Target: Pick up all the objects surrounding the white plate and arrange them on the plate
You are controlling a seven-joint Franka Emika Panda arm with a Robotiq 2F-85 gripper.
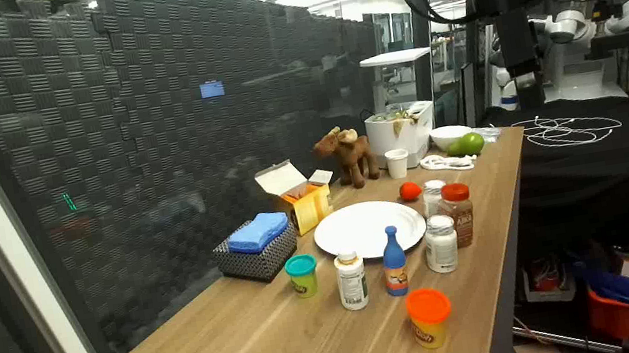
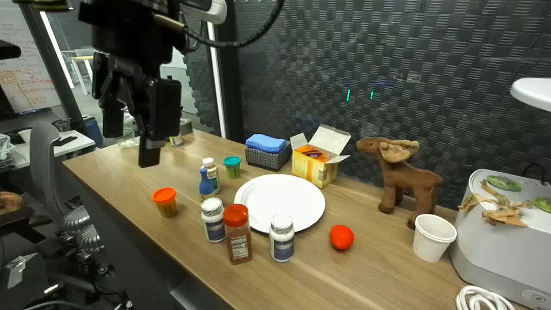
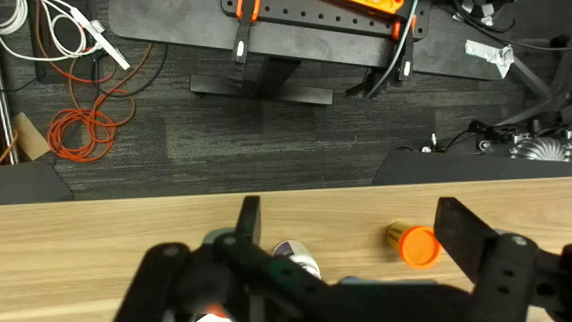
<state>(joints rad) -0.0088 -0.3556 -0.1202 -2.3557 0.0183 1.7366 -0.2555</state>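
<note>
The white plate (image 1: pixel 360 226) lies flat and bare on the wooden table. Around its near side stand a green tub with a teal lid (image 1: pixel 303 276), a white bottle (image 1: pixel 352 284), a blue bottle (image 1: pixel 394 268), a red-capped jar (image 2: pixel 238 239) and two more white bottles, one at the front (image 2: pixel 213 221) and another (image 2: pixel 282 243) by the plate's rim. An orange-lidded tub (image 2: pixel 165 202) is set apart near the table edge. My gripper (image 2: pixel 131 140) hangs open above the table, nothing between its fingers. In the wrist view (image 3: pixel 348 203) the orange-lidded tub appears below, beside one finger.
Behind the plate are a yellow carton (image 2: pixel 315 165) and a dark box with a blue cloth (image 2: pixel 267 144). A red tomato (image 2: pixel 341 237), a brown plush moose (image 2: pixel 402 176), a white cup (image 2: pixel 434 237) and a white appliance (image 2: pixel 499 254) stand farther along. The table's edge drops to the floor.
</note>
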